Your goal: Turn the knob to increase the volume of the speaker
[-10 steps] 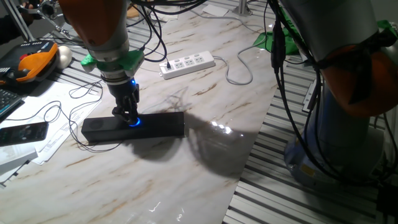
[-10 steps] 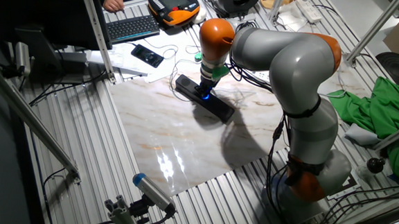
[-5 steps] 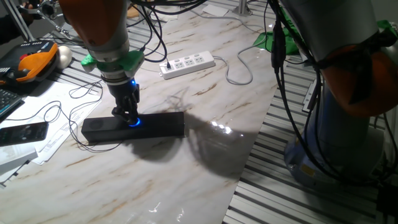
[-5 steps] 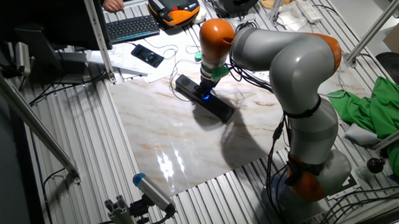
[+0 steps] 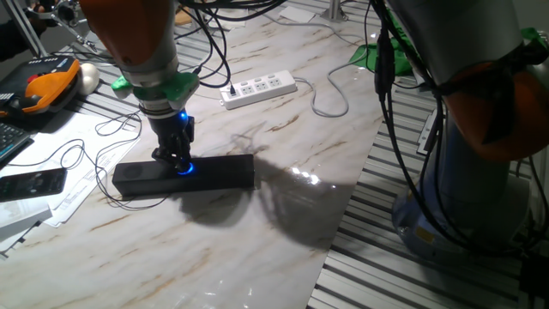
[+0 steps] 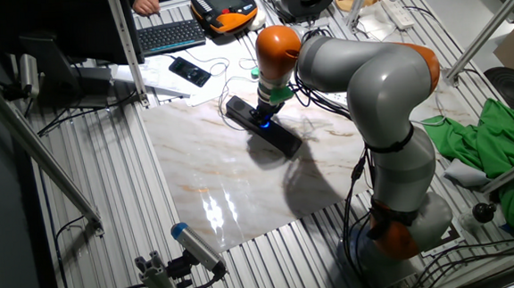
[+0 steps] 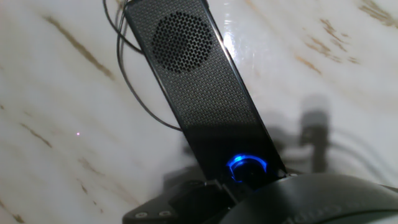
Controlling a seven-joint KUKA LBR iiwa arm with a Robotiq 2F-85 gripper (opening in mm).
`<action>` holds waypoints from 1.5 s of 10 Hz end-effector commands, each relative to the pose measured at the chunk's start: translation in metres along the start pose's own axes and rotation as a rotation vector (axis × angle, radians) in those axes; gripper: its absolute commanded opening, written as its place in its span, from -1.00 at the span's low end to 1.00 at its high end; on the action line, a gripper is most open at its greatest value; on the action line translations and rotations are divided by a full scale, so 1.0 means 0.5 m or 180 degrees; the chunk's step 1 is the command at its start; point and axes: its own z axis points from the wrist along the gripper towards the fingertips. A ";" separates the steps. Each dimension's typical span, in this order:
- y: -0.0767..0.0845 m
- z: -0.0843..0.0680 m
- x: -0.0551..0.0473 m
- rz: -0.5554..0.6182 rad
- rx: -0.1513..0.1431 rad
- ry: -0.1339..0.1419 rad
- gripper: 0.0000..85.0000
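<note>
- The speaker [image 5: 184,175] lies flat on the marble surface [image 5: 283,215], near its left edge in the one fixed view; its long axis runs roughly parallel to the surface's near edge; a thin black cable [image 7: 134,68] trails from one end.
- The knob [image 7: 246,167] sits at the middle of the speaker's top face; its blue ring glows in all three views.
- The pincer [image 5: 176,160] stands upright directly over the knob, its tips at the blue ring; the jaws stand narrow, and they appear closed on the knob, though contact itself is hidden behind the pincer body in the hand view.
- Handling, as judged: the knob is small, rigid and probably smooth; take hold on its round side wall, with both fingertips opposed across the centre, so that rotation does not slip.
- The speaker looks light and rests loose on a glossy surface; a turning force may swing the whole bar rather than the knob; keep slight downward pressure and rotate about the knob's own axis.
- A white power strip [image 5: 258,88] lies towards the far edge, well apart; a flat black phone [image 5: 31,184] lies off the left edge, on papers.
</note>
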 end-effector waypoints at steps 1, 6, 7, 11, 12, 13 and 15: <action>0.000 0.000 0.000 0.0035 0.0005 0.0000 -0.60; 0.000 0.000 0.001 0.0323 0.0010 0.0005 -0.60; 0.000 0.001 0.001 0.0378 0.0019 0.0015 -0.60; 0.001 0.001 0.002 0.0614 0.0049 0.0014 -0.60; 0.001 0.001 0.002 0.0663 0.0054 0.0008 -0.60; 0.001 0.001 0.002 0.0721 0.0040 0.0008 -0.60; 0.002 0.000 0.002 0.0808 0.0035 0.0008 -0.60</action>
